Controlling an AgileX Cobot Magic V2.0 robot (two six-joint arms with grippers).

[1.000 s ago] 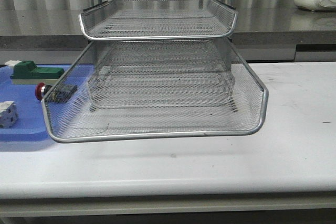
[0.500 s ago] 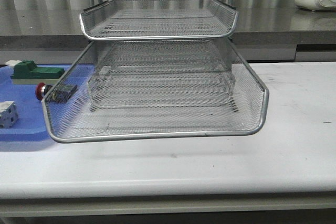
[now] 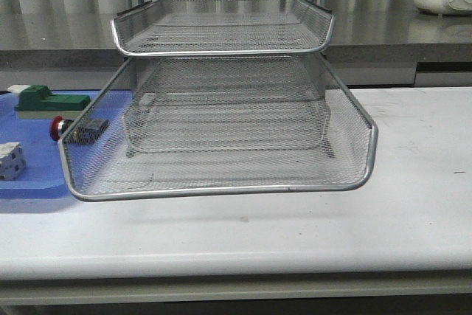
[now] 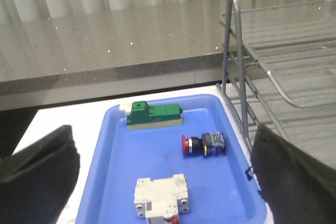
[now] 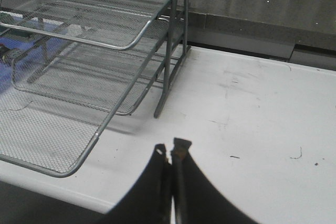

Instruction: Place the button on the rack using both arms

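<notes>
Button waiting in the tray, rack untouched

The button (image 4: 203, 144) lies on its side in the blue tray (image 4: 115, 182), frame centre, beside the rack (image 3: 221, 119). Small, rigid, likely light; grip the squarish body. Left gripper (image 4: 163, 169) spread wide; right gripper (image 5: 171, 153) pinched closed, empty.

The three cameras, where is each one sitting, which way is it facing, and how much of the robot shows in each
Front view: low at the table's near edge, facing forward into the rack; no arm shows.
Left wrist view: on the left arm, above the blue tray, facing the button; the open left gripper shows as two fingers wide apart.
Right wrist view: on the right arm, over the white table, facing the rack's side; the right gripper shows its fingertips together.
Shared: all three show the rack; front and left wrist show the button.
</notes>
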